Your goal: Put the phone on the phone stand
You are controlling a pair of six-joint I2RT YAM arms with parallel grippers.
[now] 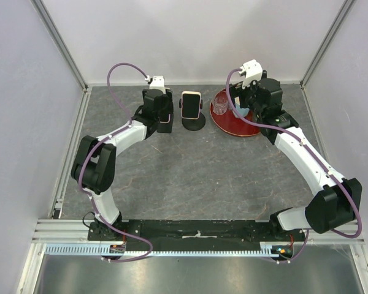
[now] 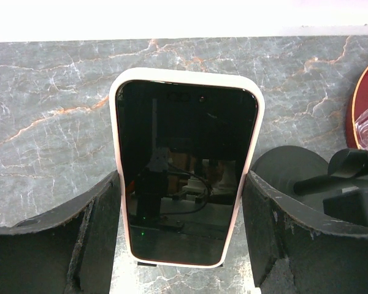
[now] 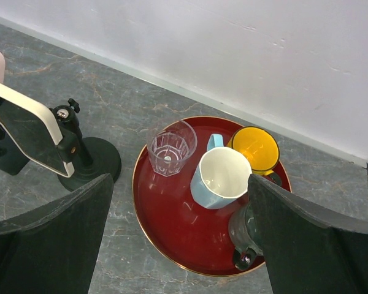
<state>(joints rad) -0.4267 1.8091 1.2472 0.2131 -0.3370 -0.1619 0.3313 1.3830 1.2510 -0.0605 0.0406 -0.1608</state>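
The phone (image 1: 191, 104), black-screened in a pale case, stands upright on the black phone stand (image 1: 194, 124) at the back centre. My left gripper (image 1: 167, 121) is just left of it, and a strip of table shows between them from above. In the left wrist view another phone (image 2: 185, 171) fills the space between my left gripper's (image 2: 183, 245) two spread fingers (image 2: 92, 239), with the stand's base (image 2: 291, 165) at its right. The pads touch its edges. My right gripper (image 1: 245, 109) is open and empty above the red tray (image 1: 233, 127).
The red tray (image 3: 172, 226) holds a clear glass (image 3: 170, 147), a light blue mug (image 3: 221, 177), a yellow mug (image 3: 255, 149) and a dark mug (image 3: 245, 236). The phone on its stand (image 3: 86, 162) is left of the tray. The back wall runs close behind.
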